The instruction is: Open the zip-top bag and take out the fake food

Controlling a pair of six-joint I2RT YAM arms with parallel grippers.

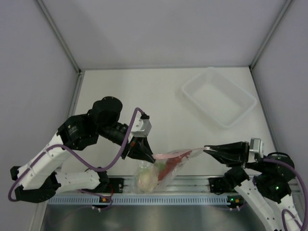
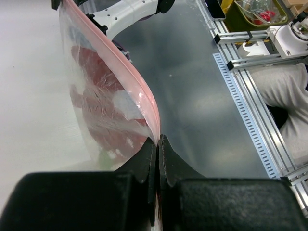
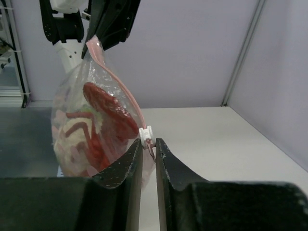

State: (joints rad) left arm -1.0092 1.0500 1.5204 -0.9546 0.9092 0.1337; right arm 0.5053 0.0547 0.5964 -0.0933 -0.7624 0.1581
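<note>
Two sets of jaws met at one zip-top bag, which hung between them over the near edge of the desk, slung like a hammock. On the left, the left jaws were shut tight on the left end of the bag's pink zip strip, pinching it flat. This looked like an anchor grip, meant to fix that end so the other could be pulled against it.

In the middle, the fake food showed through the crinkled clear plastic. A red lobster lay uppermost, and a white-and-green vegetable piece sagged at the lowest part of the pouch. No orange piece could be made out for certain. The strip appeared closed along its length, so nothing had come out.

On the right, the right jaws stood almost together around the strip's right end, with a small white slider just at their tips. Whether they actually pressed the plastic could not be told. Farther right and well apart, toward the back of the desk, sat a clear tray, likely the place for the food.
</note>
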